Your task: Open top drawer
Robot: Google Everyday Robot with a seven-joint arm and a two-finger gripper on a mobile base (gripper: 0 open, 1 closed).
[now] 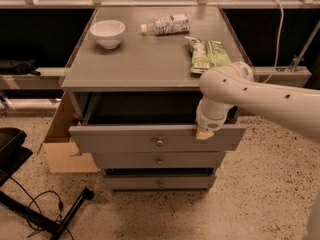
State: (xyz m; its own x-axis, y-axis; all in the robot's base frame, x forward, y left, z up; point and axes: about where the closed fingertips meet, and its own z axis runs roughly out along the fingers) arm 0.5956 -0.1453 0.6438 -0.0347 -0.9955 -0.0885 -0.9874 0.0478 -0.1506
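The top drawer is a wide grey front with a small round metal knob at its centre. It stands pulled out from the cabinet, with a dark gap behind its top edge. My gripper is at the end of the white arm that comes in from the right. It sits on the drawer's top edge, right of the knob, with its tan tip hooked over the front. Two shorter grey drawers with the same knobs are below, pushed in.
On the cabinet top are a white bowl, a plastic bottle lying on its side and a green snack bag. A cardboard box stands left of the cabinet. A black stand base and cable lie on the floor at lower left.
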